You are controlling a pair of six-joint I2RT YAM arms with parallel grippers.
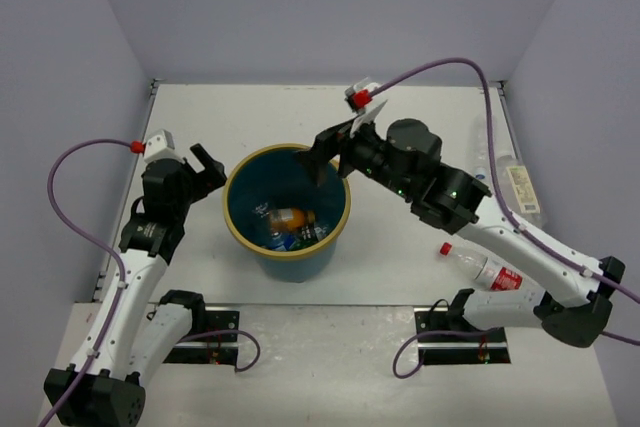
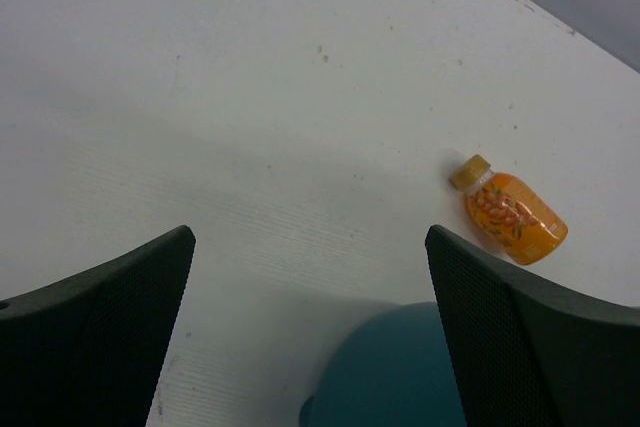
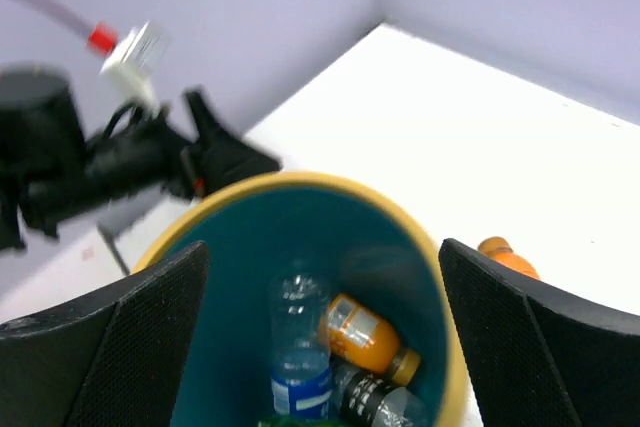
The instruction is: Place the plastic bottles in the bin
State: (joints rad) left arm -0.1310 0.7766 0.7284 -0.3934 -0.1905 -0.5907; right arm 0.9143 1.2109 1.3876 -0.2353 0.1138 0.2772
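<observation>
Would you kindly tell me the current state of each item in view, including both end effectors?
Bin: upright, partly filled with bottles.
Binned orange bottle: lying inside the bin.
Blue-label bottle: inside the bin, base up.
Loose orange bottle: capped, on its side, outside the bin.
Red-capped bottle: on its side, outside the bin.
Clear bottle and pale-label bottle: lying outside the bin.
Left end effector: open, empty.
Right end effector: open, empty, above the bin.

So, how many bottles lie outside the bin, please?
4: an orange bottle near the bin, a red-capped bottle by the right arm, a clear bottle and a pale-label bottle at the right edge; arms may hide more.
</observation>
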